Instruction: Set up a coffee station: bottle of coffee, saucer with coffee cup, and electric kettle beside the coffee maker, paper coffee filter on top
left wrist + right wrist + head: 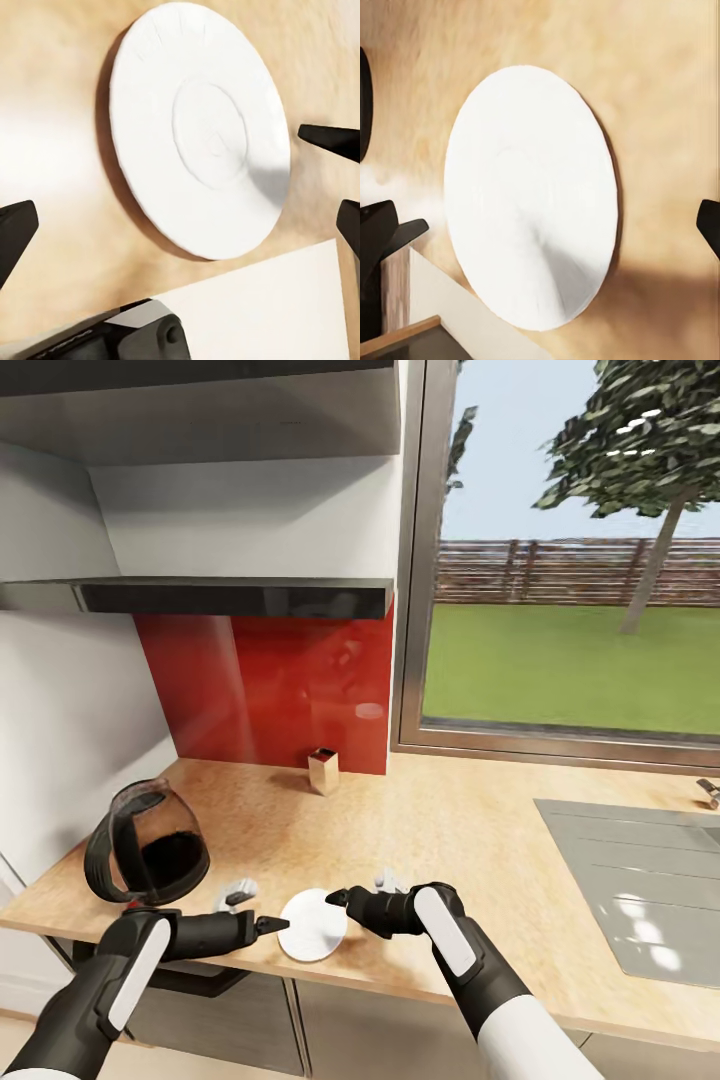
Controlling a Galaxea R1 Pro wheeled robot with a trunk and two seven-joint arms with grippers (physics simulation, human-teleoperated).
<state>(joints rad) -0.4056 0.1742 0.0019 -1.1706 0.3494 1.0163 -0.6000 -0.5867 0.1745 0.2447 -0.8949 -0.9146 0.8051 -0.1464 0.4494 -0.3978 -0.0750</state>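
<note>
The white saucer (313,926) lies flat on the wood-grain countertop (450,830), close to its front edge. My left gripper (268,926) sits just left of the saucer and my right gripper (338,898) at its far right rim. Both are open, and each wrist view has the saucer (199,127) (532,195) lying between spread black fingertips (15,232) (382,229). The dark glass electric kettle (146,845) stands at the counter's left end. I cannot make out the coffee cup. The coffee maker and bottle are out of view.
A small metal box (323,770) stands at the red backsplash. The grey sink (640,880) is inset at the right, under a wide window. A dark shelf (230,596) hangs above the counter. A white wall closes the left side behind the kettle.
</note>
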